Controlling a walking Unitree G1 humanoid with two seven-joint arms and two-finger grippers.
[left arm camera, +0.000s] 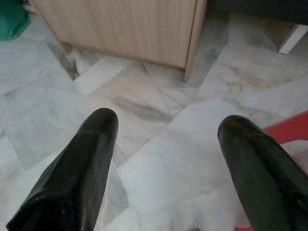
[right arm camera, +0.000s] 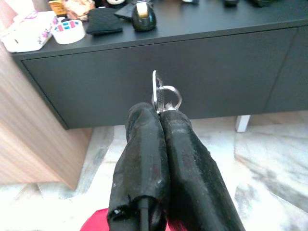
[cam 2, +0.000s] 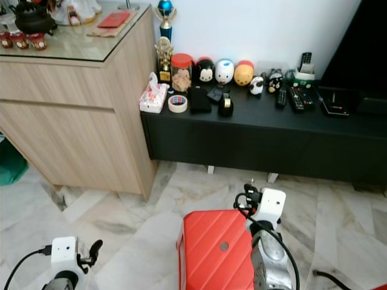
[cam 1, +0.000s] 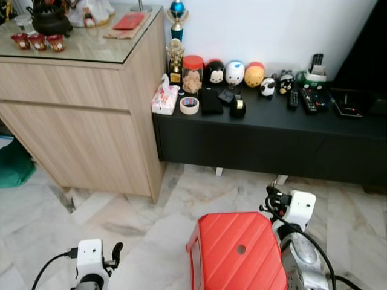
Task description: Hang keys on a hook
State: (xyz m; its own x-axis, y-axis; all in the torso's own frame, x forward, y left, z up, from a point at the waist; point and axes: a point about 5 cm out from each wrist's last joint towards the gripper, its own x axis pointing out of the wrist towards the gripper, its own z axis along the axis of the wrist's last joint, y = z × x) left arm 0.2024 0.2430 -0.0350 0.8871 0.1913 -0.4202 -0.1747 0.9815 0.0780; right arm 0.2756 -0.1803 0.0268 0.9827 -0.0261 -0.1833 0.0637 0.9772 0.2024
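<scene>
My right gripper [right arm camera: 160, 113] is shut on a small bunch of keys [right arm camera: 162, 94]. A silver ring and key blade stick out past its fingertips. It hangs low over the marble floor and points at the front of the black low cabinet [right arm camera: 192, 62]. In the left eye view the right gripper [cam 1: 271, 198] is just beyond the red stool. My left gripper [left arm camera: 168, 125] is open with nothing between its fingers and sits low over the floor at the left [cam 1: 115, 252]. I cannot make out a hook.
A red plastic stool [cam 1: 239, 251] stands right in front of me. On the black cabinet top [cam 1: 272, 115] are round toy figures, a tape roll [cam 1: 189, 105], a jar, trophies and remote controls. A tall wooden sideboard [cam 1: 78, 121] stands at the left.
</scene>
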